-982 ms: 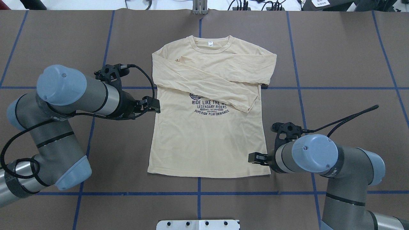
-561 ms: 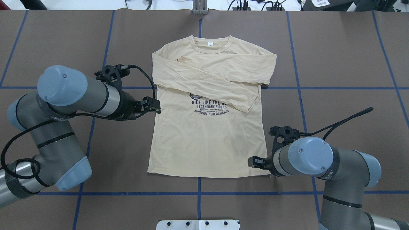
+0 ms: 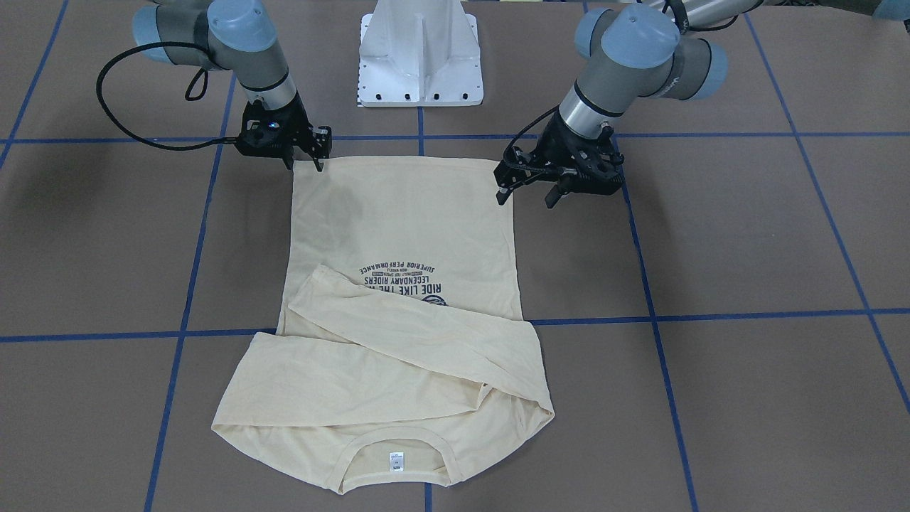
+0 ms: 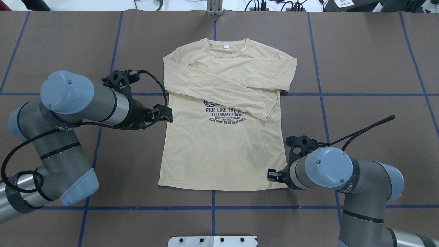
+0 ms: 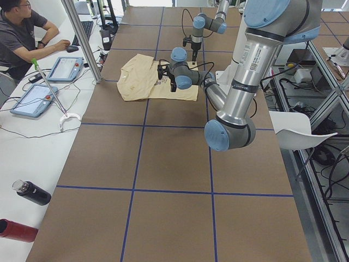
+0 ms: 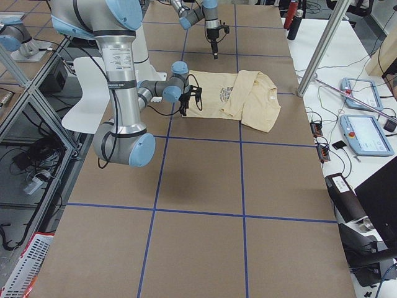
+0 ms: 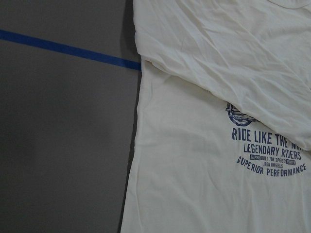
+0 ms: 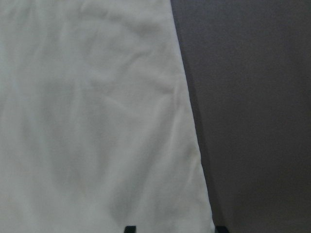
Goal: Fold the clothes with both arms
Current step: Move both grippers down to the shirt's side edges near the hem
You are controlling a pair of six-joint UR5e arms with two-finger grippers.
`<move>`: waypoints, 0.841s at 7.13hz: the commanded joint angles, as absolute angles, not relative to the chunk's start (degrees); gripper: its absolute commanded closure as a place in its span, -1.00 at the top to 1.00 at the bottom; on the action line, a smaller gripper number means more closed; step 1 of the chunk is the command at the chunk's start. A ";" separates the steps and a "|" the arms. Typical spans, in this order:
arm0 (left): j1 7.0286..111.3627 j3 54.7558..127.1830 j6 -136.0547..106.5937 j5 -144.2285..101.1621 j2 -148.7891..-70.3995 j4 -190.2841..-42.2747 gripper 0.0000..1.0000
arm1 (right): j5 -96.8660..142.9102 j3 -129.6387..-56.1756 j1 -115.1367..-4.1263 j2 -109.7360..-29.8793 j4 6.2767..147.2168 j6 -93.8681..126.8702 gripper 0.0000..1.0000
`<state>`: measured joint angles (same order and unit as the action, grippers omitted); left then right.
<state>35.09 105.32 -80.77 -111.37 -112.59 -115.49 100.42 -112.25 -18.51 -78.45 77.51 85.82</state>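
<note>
- Front-facing: soft cream T-shirt lies flat on the matte brown table, sleeves crossed over the chest, covering part of the navy print. The right gripper straddles a hem corner, fingers apart; left gripper sits at the side edge, fingers spread too.
- Overhead: the right arm hides most of its gripper.
- Side views: we can't read fingers, too tiny.
- Left wrist: wrinkly cloth, no fingers showing.
- Right wrist: blurry; two black fingertips cut off at the bottom, hem corner between them.
</note>
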 commanded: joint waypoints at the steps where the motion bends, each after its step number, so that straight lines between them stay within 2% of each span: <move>1: 35.07 105.38 -80.77 -111.36 -112.67 -115.49 0.97 | 101.16 -112.06 -19.07 -78.49 77.52 85.69 0.24; 3: 34.89 105.38 -81.12 -111.36 -112.76 -115.49 0.97 | 101.43 -111.71 -19.77 -78.49 77.61 85.61 0.30; 6: 34.54 105.38 -81.30 -111.36 -112.76 -115.49 0.97 | 101.51 -110.92 -19.69 -78.40 77.52 85.69 0.29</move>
<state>34.66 105.44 -81.26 -111.36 -112.80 -115.49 101.49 -111.15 -19.70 -78.48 77.59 85.63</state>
